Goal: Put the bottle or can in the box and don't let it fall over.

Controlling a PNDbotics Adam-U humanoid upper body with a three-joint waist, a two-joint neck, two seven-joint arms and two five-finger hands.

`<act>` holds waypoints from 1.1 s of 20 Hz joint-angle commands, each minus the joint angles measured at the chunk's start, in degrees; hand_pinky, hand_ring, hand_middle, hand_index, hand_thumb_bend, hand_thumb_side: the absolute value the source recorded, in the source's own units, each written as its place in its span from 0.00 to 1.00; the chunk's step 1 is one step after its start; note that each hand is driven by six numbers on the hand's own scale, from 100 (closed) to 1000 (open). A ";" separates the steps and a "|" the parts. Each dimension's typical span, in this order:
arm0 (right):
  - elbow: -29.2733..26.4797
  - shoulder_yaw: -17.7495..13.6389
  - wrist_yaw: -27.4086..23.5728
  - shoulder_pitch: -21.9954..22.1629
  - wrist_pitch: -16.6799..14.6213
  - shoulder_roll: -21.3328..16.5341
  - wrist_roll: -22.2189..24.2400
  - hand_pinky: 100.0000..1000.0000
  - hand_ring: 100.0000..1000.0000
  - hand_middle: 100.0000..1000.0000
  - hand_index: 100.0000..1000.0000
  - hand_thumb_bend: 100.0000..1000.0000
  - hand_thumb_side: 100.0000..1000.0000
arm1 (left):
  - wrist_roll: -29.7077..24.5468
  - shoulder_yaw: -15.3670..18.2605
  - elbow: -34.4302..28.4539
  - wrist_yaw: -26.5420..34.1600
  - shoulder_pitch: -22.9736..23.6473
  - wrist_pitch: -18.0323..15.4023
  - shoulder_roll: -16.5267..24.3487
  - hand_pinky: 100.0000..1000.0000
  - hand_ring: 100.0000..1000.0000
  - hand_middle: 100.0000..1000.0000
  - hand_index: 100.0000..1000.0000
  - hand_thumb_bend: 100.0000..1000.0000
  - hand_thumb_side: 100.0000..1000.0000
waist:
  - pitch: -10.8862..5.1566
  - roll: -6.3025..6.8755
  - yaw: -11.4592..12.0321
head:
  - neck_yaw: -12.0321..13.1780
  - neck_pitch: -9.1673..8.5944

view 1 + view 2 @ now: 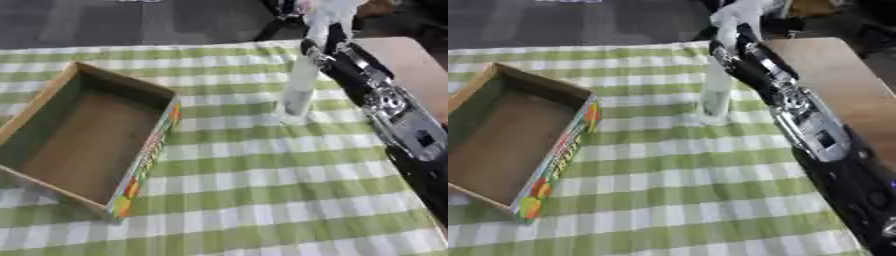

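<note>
The clear plastic bottle [299,87] stands upright on the checked worktop [262,190], well right of the open cardboard box [83,135]. The right robot hand [726,42] sits at the bottle's upper part, touching it; whether its fingers wrap round cannot be told. No left robot hand shows.

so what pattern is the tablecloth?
Green and white checks on the tablecloth, clearest in the left eye view.
</note>
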 commanded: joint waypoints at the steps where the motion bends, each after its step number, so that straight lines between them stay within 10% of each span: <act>1: -0.52 -0.33 0.62 -1.15 0.41 -1.18 -0.24 0.96 1.00 1.00 1.00 0.00 0.64 | -0.20 0.26 -0.44 0.22 -0.15 -0.04 1.81 1.00 0.51 0.72 0.80 0.08 0.83 | -0.50 0.03 0.09 | -0.11 -0.64; 22: 0.79 0.31 2.61 -2.72 1.95 -0.85 -0.39 0.97 1.00 1.00 1.00 0.00 0.63 | -0.47 0.10 -0.35 0.20 -0.18 0.08 1.63 1.00 0.50 0.71 0.80 0.07 0.83 | 0.24 -0.13 0.34 | -0.35 -1.06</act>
